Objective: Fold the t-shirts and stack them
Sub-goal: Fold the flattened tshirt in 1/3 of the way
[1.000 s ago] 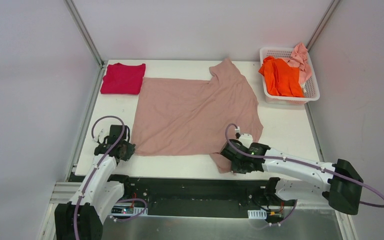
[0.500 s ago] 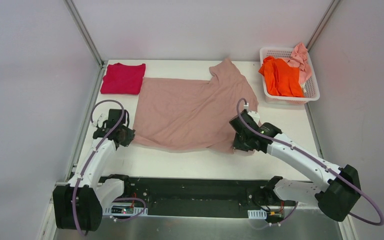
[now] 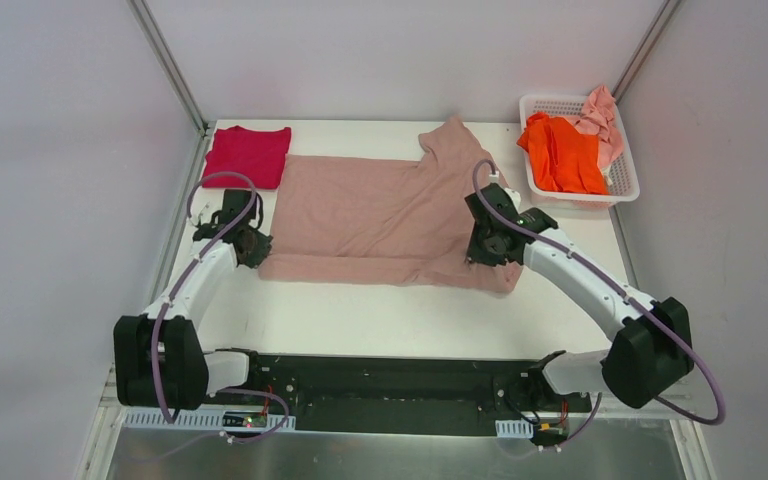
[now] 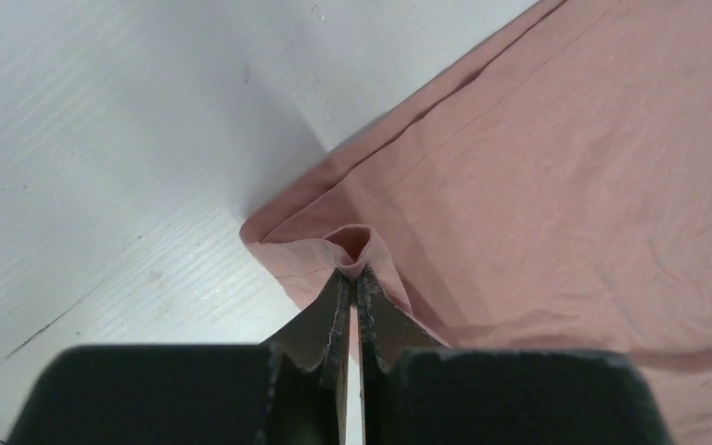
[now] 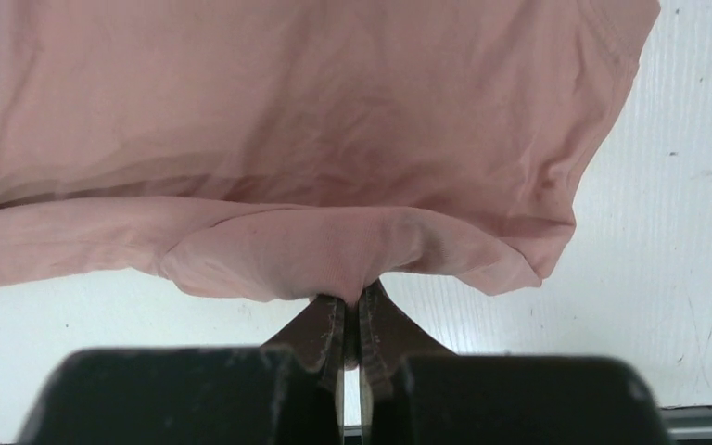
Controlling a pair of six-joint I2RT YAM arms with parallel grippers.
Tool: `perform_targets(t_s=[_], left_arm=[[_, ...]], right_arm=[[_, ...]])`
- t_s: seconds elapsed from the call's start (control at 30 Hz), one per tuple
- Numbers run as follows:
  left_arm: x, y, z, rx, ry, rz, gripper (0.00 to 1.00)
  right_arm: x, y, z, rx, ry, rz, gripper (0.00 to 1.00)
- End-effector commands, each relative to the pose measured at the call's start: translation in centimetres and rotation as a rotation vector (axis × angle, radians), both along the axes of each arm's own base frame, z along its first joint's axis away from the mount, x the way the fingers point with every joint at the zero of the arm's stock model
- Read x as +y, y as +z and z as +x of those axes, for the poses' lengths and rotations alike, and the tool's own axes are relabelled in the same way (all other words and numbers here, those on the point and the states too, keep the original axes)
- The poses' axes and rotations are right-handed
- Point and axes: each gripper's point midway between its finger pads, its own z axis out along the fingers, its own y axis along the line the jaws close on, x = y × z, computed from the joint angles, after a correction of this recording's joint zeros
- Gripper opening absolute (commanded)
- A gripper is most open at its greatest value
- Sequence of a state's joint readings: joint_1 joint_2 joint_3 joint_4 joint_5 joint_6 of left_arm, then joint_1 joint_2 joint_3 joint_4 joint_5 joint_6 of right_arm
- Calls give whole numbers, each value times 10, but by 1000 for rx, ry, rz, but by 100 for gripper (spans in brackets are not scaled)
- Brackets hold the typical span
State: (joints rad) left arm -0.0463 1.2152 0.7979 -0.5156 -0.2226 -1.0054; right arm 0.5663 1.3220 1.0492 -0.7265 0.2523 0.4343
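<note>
Left gripper [image 4: 352, 273]: my jaws are pressed together on a small pinch of the dusty-pink beige t-shirt [image 3: 370, 210], at its near-left corner. A little loop of hem puckers just past my fingertips.

Right gripper [image 5: 352, 298]: my jaws are closed on a bunched fold of the same tee at its near-right side. The cloth bulges over my fingertips and hangs in a soft roll to either side.

Beige tee, position: it is spread across the middle of the table [image 3: 380, 315] and stretched between my two grippers. One sleeve points to the far edge; the other lies just below my right gripper.

Beige tee, near edge: it looks doubled, and in the left wrist view a second layer shows under the pinched corner. I cannot tell how far that overlap runs.

Beige tee vs. grippers: both pinch points sit at its outer near corners, left and right, and the body of the shirt lies beyond my fingers.

Crimson-magenta t-shirt [image 3: 247, 156]: it is folded flat at the far-left corner of the table, just beside the beige tee, beyond my left gripper and apart from it.

Bright orange t-shirt [image 3: 563, 153]: it lies crumpled in the white basket [image 3: 628, 182] at the far right, well apart from my right gripper.

Pale pink t-shirt [image 3: 600, 115]: it is bunched in the same basket behind the orange one, rising above the far rim.
</note>
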Motion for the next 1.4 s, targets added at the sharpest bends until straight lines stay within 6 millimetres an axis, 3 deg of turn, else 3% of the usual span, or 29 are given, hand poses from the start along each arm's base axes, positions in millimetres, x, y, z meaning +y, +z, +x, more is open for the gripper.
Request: perform_targets(t_s=[0.0, 0.13, 0.23, 0.5, 0.73, 0.87, 1.37], left_arm=[[5, 7, 23, -19, -11, 45, 0], [1, -1, 38, -5, -23, 35, 0], [2, -7, 45, 17, -28, 43, 0], [23, 7, 47, -26, 55, 138, 0], [28, 16, 55, -52, 61, 168, 0], [20, 8, 68, -35, 15, 139, 0], [16, -16, 102, 13, -53, 155, 2]], right_arm=[[5, 11, 25, -43, 29, 2, 0], [6, 21, 46, -35, -16, 6, 0], [3, 17, 56, -33, -38, -25, 0], [-13, 17, 77, -49, -107, -79, 0], [-19, 14, 83, -34, -114, -84, 0], [-17, 12, 89, -29, -109, -77, 0], [-22, -8, 116, 12, -151, -112, 0]])
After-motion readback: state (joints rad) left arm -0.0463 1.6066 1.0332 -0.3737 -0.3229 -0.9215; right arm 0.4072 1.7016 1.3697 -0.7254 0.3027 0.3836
